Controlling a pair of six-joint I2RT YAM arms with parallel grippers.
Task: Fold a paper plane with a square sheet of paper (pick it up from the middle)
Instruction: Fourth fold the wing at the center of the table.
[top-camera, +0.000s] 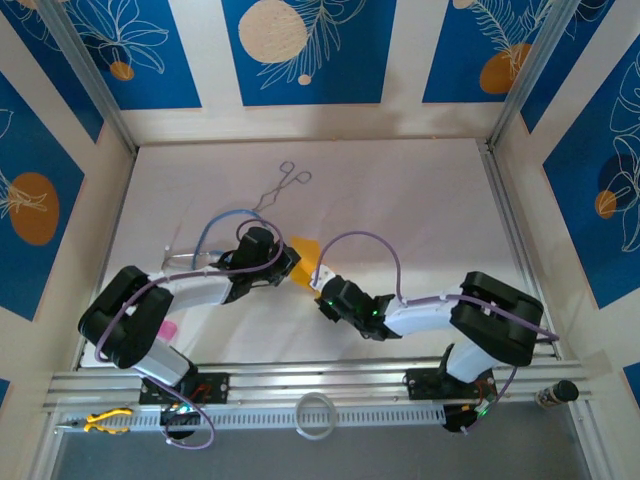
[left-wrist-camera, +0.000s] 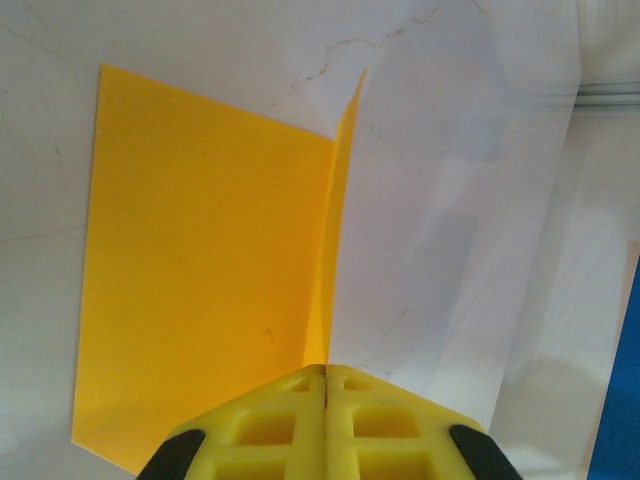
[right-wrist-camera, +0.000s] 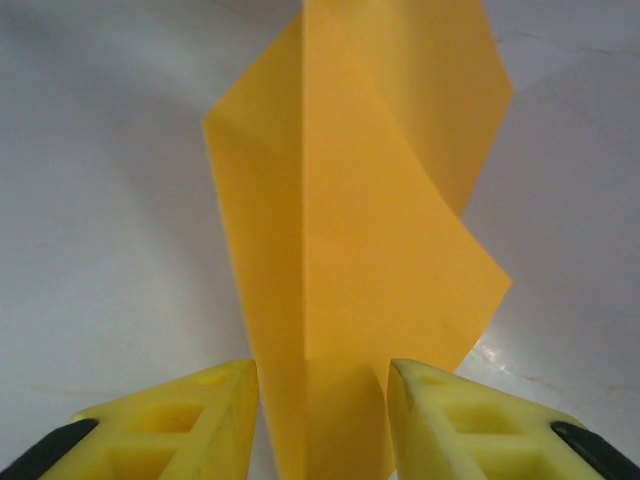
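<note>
**Sheet creased and part-raised between the two grippers**

Far left, near edge: a small pink slip (top-camera: 167, 328) lies flat on the white table (top-camera: 420, 200), just beside the left arm's elbow. Further back, thin metal forceps (top-camera: 283, 185) lie with their tips close to the left gripper head.

The left gripper (top-camera: 288, 262) reaches in from the left. In its wrist view the yellow fingers (left-wrist-camera: 270, 425) are pressed together with no gap. Their seam is closed on the lower end of an upright flap of the sheet of paper (left-wrist-camera: 200, 250). The sheet is orange-yellow. One panel lies flat on the table left of the crease, and the other stands on edge along it.

Centre, top view: the sheet sits between the two gripper heads, toward the near half of the table.

The right gripper (top-camera: 320, 283) comes in from the near right. In its wrist view the fingers (right-wrist-camera: 215, 410) are partly apart, with the sheet's raised ridge standing in the gap. The panels curl away above. Cannot tell whether the pads touch the paper.
</note>
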